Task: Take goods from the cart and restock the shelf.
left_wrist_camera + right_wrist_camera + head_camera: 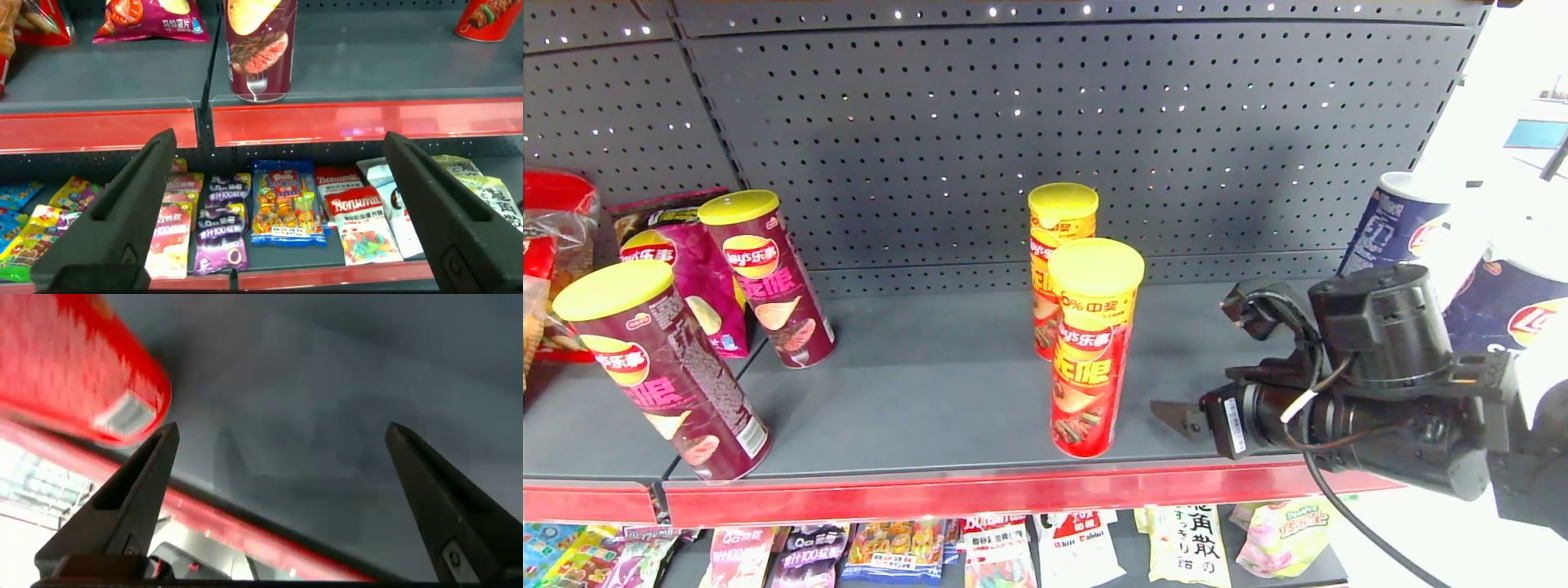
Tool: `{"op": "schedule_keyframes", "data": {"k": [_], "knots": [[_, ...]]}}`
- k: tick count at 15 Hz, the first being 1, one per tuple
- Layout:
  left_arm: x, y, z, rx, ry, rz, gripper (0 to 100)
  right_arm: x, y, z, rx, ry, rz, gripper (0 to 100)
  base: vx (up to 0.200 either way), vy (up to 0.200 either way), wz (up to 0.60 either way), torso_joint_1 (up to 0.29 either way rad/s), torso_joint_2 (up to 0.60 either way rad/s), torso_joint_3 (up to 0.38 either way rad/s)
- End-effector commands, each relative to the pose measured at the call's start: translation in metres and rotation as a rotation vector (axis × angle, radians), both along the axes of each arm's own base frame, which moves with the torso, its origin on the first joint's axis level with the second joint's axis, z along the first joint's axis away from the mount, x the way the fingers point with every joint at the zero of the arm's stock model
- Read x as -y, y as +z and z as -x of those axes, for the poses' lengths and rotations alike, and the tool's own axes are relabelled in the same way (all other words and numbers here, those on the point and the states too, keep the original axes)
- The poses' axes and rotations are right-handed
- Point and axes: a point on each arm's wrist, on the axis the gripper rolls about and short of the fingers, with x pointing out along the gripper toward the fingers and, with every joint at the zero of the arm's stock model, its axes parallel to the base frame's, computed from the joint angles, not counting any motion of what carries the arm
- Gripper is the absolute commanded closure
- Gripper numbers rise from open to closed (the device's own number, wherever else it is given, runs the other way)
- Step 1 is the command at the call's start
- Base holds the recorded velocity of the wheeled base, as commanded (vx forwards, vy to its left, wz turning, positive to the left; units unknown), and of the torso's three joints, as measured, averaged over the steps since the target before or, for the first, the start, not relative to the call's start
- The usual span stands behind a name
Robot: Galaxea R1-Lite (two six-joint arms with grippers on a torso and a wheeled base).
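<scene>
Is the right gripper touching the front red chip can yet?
Apart. The head view shows a strip of bare grey shelf between the right gripper and the front red chip can.

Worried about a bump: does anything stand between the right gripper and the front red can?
Nothing visible does. Bare shelf separates the open right gripper from the front red can; the other red can stands behind it.

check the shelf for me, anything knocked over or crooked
Nothing is fallen, spilled or damaged. The front maroon can seems to lean in the head view, yet stands straight at the shelf edge in the left wrist view.
</scene>
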Motion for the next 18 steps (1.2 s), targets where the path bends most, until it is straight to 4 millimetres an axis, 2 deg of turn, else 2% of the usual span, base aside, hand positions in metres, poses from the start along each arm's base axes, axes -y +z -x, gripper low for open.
{"op": "schedule_keyframes", "data": {"k": [1,6,10,13,18], "knots": [[0.0,0.0,0.0,0.0,0.0,0.0,0,-0.006,-0.007,-0.008,-0.02,0.002,0.015,0,0.0,0.0,0.0,0.0,0.0,0.0],[0.0,0.0,0.0,0.0,0.0,0.0,0,-0.01,-0.011,-0.006,-0.028,0.018,0.029,0,0.0,0.0,0.0,0.0,0.0,0.0],[0.0,0.0,0.0,0.0,0.0,0.0,0,-0.022,-0.01,0.002,-0.027,0.066,0.024,0,0.0,0.0,0.0,0.0,0.0,0.0],[0.0,0.0,0.0,0.0,0.0,0.0,0,-0.025,-0.014,0.002,-0.037,0.073,0.031,0,0.0,0.0,0.0,0.0,0.0,0.0],[0.0,0.0,0.0,0.0,0.0,0.0,0,-0.032,-0.01,-0.003,-0.02,0.082,0.017,0,0.0,0.0,0.0,0.0,0.0,0.0]]}}
